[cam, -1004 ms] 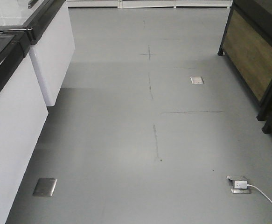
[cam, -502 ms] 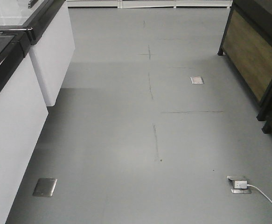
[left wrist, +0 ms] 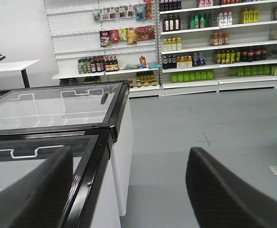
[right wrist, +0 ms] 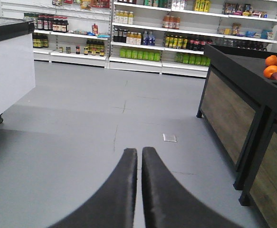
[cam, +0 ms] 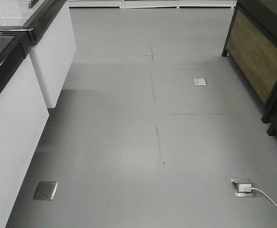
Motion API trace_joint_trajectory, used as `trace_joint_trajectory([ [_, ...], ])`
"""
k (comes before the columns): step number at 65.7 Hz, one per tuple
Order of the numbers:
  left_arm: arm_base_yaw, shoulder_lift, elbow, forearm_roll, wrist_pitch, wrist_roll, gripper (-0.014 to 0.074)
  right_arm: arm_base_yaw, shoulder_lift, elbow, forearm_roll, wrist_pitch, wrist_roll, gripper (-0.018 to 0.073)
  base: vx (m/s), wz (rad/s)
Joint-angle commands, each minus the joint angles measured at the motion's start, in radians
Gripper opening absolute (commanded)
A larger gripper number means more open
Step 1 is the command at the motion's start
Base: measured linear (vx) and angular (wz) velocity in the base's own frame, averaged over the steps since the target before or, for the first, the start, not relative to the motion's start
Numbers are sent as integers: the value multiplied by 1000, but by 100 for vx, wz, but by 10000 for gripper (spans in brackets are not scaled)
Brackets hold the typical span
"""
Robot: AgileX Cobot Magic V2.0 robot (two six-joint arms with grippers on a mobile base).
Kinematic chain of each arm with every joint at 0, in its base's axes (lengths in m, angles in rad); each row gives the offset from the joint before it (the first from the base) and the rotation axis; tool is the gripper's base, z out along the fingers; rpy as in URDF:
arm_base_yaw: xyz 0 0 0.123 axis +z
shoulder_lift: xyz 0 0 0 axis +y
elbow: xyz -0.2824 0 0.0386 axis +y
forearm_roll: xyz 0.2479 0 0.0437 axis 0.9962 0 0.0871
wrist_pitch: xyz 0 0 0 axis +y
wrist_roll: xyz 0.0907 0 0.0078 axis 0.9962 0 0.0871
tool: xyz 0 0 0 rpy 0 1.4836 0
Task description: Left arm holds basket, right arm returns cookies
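Observation:
The basket and the cookies are out of view in every frame. In the left wrist view my left gripper (left wrist: 128, 152) is open, its two black fingers (left wrist: 219, 190) wide apart with nothing between them, hanging beside the corner of a glass-topped freezer (left wrist: 110, 129). The right wrist view has my right gripper (right wrist: 139, 150) shut, its fingers (right wrist: 152, 190) almost touching and holding nothing, pointing out over bare grey floor (right wrist: 71, 142). Neither arm shows in the front view.
White freezer chests (cam: 14, 123) line the left, and a dark wood-panelled stand (cam: 259, 57) holding oranges (right wrist: 271, 61) lines the right. Floor socket plates (cam: 45, 190), (cam: 200, 81) and a plugged white cable (cam: 266, 197) lie on the aisle. Stocked shelves (left wrist: 214, 42) fill the far wall.

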Motion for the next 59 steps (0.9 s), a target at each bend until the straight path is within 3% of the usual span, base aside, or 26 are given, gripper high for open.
trace_joint_trajectory([
  [1,39,13,-31,1,-102,1,470,-1,-11,18,-5,-76,-5,-3,0,0],
  [14,203,29,-31,-3,-110,-15,470,-1,-11,18,-5,-76,-5,-3,0,0],
  [37,447,29,-31,-3,-65,-165,470,-1,-11,18,-5,-76,-5,-3,0,0],
  [51,514,34,-31,-3,-31,-227,470,-1,-11,18,-5,-76,-5,-3,0,0],
  [59,533,77,-31,-3,-59,-359,470,-1,-11,18,-5,-76,-5,-3,0,0],
])
